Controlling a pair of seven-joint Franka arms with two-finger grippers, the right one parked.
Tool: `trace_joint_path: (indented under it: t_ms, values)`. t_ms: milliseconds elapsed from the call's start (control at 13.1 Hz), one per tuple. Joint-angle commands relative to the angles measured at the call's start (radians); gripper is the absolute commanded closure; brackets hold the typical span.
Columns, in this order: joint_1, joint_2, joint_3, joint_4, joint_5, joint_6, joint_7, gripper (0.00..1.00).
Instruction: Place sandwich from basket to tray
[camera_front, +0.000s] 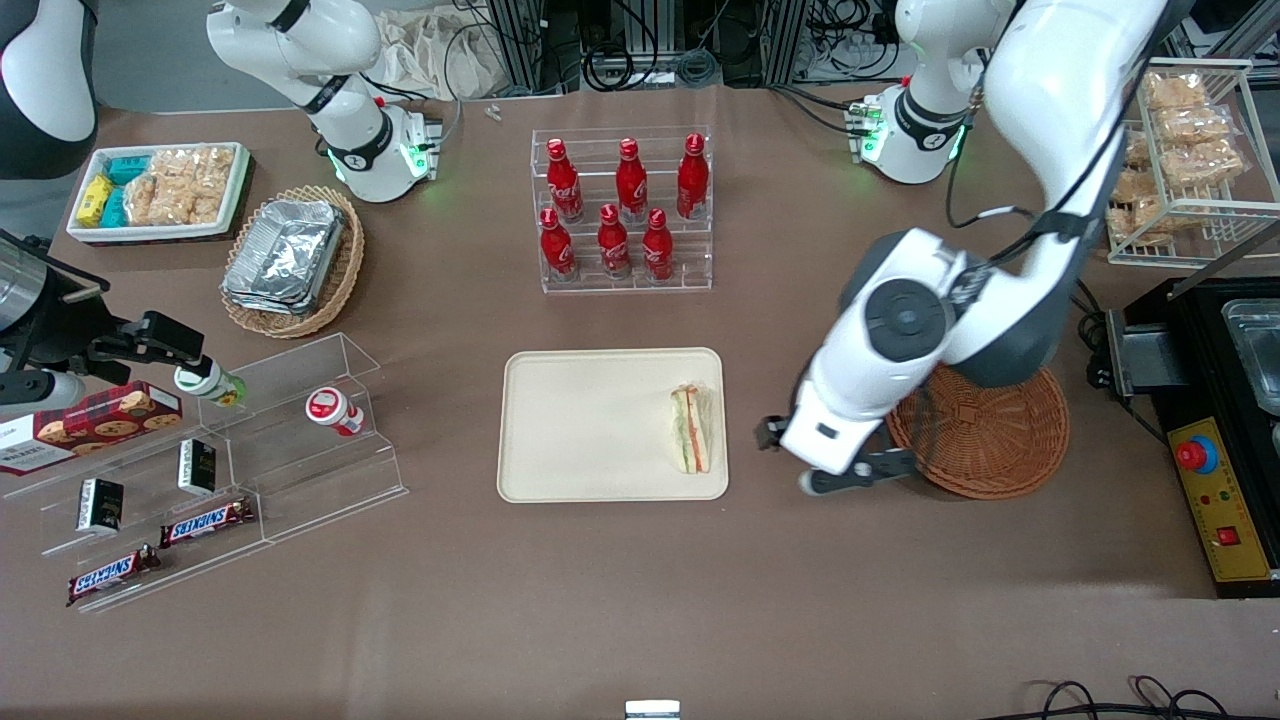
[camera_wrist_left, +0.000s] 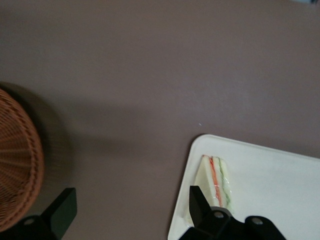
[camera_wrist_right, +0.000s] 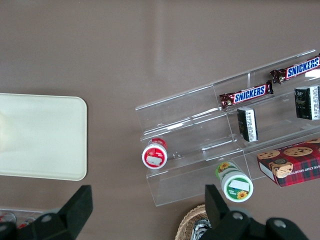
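The sandwich (camera_front: 692, 430) (camera_wrist_left: 216, 182), a wrapped white wedge with orange and green layers, lies on the cream tray (camera_front: 590, 425) (camera_wrist_left: 270, 190), close to the tray's edge on the working arm's side. The reddish-brown wicker basket (camera_front: 985, 430) (camera_wrist_left: 15, 160) sits toward the working arm's end, partly hidden under the arm. My gripper (camera_front: 800, 462) (camera_wrist_left: 130, 205) hovers over bare table between tray and basket. It is open, with nothing between its fingers. In the wrist view, one finger (camera_wrist_left: 199, 200) overlaps the tray's edge beside the sandwich.
A clear rack of red bottles (camera_front: 622, 210) stands farther from the front camera than the tray. A clear stepped shelf with snacks (camera_front: 200, 470), a tan basket of foil containers (camera_front: 290, 260) and a white snack box (camera_front: 160, 190) lie toward the parked arm's end. A black control box (camera_front: 1220, 500) stands beside the basket.
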Motion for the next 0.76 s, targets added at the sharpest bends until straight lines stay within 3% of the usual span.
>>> trace_joint_path:
  t_ms: [0,535,688]
  values:
    - [0.079,-0.096,-0.011,-0.03,-0.01,-0.042,-0.002,0.0]
    - [0.16,-0.285,-0.008,-0.108,-0.017,-0.122,0.039,0.0]
    - [0.201,-0.329,-0.007,-0.144,-0.061,-0.121,0.072,0.0]
